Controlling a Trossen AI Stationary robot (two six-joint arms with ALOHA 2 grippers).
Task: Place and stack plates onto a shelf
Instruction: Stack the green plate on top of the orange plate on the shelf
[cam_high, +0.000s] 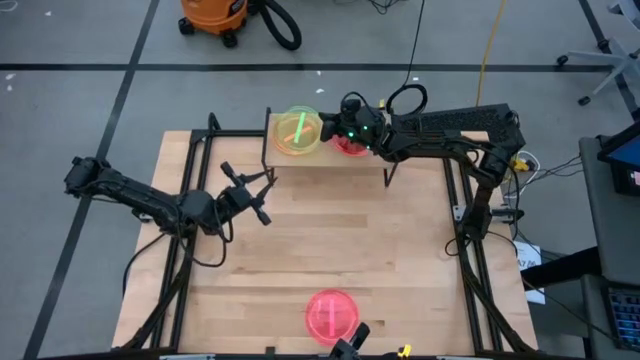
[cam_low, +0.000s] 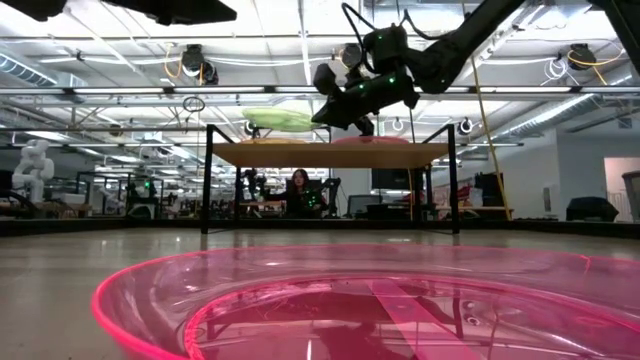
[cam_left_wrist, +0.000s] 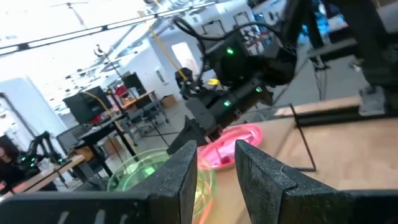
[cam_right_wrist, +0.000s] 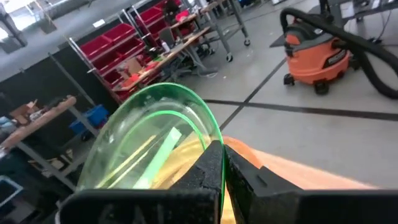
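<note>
Stacking is partly done: the shelf (cam_high: 330, 160) at the far edge of the desk (cam_high: 330, 250) already carries what looks like an orange plate, with a green one held just above it, and just beside that orange plate lies a pink-red plate (cam_high: 350, 147), mostly hidden under the right arm. The right claw (cam_high: 352, 120) hovers over the shelf near those plates with its fingers shut on the rim of the green one, so that plate is still held rather than set down. One more pink plate (cam_high: 331, 314) lies at the near edge of the desk, well apart from the shelf, and is not yet moved. The left claw (cam_high: 262, 190) hangs above the desk's left half, fingers spread and empty. Judging from this, at least that near plate remains to be carried over, and perhaps the pink-red one stacked
</note>
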